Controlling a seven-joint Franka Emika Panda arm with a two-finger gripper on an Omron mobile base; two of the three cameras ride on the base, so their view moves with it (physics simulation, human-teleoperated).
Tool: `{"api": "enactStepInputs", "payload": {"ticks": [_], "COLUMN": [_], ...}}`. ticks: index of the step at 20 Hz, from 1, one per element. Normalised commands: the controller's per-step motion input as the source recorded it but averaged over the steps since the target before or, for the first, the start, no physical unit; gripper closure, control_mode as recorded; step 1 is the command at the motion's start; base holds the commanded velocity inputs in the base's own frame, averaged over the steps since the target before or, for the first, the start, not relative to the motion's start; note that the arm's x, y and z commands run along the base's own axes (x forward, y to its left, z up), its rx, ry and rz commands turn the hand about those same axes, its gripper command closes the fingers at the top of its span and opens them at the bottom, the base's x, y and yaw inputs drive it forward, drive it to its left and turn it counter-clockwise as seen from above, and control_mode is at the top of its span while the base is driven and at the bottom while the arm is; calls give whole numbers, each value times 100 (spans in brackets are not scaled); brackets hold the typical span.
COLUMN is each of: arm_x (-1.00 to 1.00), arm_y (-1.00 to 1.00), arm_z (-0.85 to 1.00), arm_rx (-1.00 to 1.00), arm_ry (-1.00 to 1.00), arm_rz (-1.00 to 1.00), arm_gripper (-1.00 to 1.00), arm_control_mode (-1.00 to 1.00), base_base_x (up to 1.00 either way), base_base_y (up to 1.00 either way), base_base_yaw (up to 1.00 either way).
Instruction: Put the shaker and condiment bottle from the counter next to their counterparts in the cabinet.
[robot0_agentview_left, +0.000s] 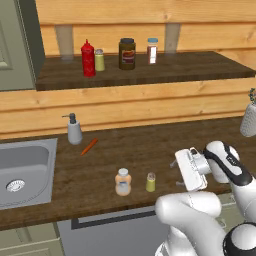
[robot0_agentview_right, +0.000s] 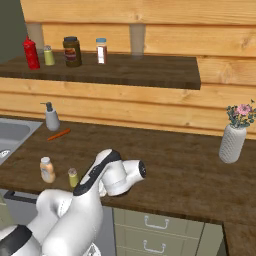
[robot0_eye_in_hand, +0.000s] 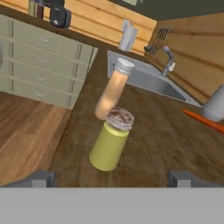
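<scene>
My gripper (robot0_eye_in_hand: 112, 177) stands wide and empty, levelled at the small olive-yellow shaker with grey cap (robot0_eye_in_hand: 110, 141) to straddle it; it stands on the dark wooden counter (robot0_eye_in_hand: 148, 140), just beside the peach-orange white-capped condiment bottle (robot0_eye_in_hand: 113, 89).

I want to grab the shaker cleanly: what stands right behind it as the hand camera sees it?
Behind the shaker stands the condiment bottle, its white cap and peach body showing. The shaker's cap hides the bottle's base, but the base views show a gap between them.

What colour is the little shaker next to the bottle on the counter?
Olive-yellow with a grey cap: the shaker shows best in the hand view.
</scene>
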Motion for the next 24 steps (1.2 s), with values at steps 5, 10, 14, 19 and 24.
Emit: {"api": "enactStepInputs", "payload": {"ticks": [5,10,14,19,24], "arm_x": [0,0,-5,-2,-5], "arm_y": [0,23,23,21,28], "arm_z": [-5,-6,-5,-5,-12], "arm_rx": [0,0,0,0,-1], "arm_ry": [0,0,0,0,0], "arm_rz": [12,0,0,0,0], "arm_gripper": [-100,-100,-100,-100,-100], "arm_control_mode": [-100,-100,-100,-100,-100], "base_base_x": [0,0,0,0,0], "base_base_y": [0,0,0,0,0], "base_base_yaw": [0,0,0,0,0]}}
